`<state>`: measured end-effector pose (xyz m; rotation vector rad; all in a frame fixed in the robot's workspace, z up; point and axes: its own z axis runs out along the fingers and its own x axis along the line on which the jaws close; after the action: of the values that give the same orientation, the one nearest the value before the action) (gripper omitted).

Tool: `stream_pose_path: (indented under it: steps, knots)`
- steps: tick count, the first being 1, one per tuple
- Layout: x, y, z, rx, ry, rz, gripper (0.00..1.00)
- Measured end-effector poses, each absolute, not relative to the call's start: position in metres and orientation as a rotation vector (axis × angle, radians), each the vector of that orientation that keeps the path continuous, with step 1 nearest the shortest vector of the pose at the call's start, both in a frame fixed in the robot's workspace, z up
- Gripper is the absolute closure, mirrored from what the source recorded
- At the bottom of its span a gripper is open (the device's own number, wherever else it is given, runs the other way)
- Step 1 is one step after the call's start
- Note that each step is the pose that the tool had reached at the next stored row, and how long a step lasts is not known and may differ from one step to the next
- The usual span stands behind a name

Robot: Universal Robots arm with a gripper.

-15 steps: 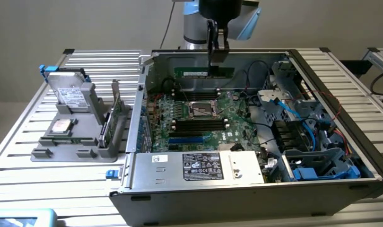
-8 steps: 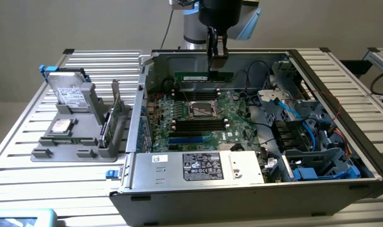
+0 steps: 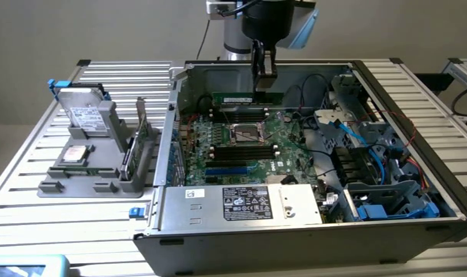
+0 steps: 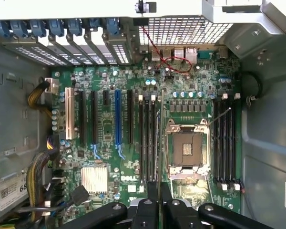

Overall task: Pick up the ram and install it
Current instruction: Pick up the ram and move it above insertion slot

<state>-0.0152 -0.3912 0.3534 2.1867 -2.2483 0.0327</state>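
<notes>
A robot arm's gripper, jaws clenched on the ram, holds the green stick level and lengthwise above the far part of the motherboard inside an open computer case; the pick-up looks done, the installation not, since the stick hangs clear of the board and no edge of it touches a socket; in the wrist view it shows edge-on as a thin line, running between one bank of black memory slots and the processor socket, and every slot on either side of that socket appears empty; lining up and seating are what remain, by this reading. Around the work: loose blue and black cables crowd the case on the exterior view's right, near a drive cage, and could snag an arm swinging that way; the silver power supply sits along the near wall; on the slatted table at the exterior view's left, close beside the case, a gray holder keeps a hard drive and an expansion card upright.
</notes>
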Motion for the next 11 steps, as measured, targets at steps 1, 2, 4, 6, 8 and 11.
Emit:
stream_pose_path:
  steps: [1,2,4,6,8,11]
  knots:
    - [-0.0152,-0.3902,0.3523,2.188,-2.247,0.033,0.86]
    - [-0.0152,-0.3894,0.3516,2.19,-2.245,0.033,0.86]
    - [-0.0152,-0.3879,0.3507,2.193,-2.242,0.033,0.86]
    - [-0.0152,-0.3875,0.3498,2.201,-2.235,0.033,0.86]
    - [-0.0152,-0.3874,0.3492,2.209,-2.227,0.033,0.86]
    - [-0.0152,-0.3869,0.3484,2.214,-2.223,0.032,0.86]
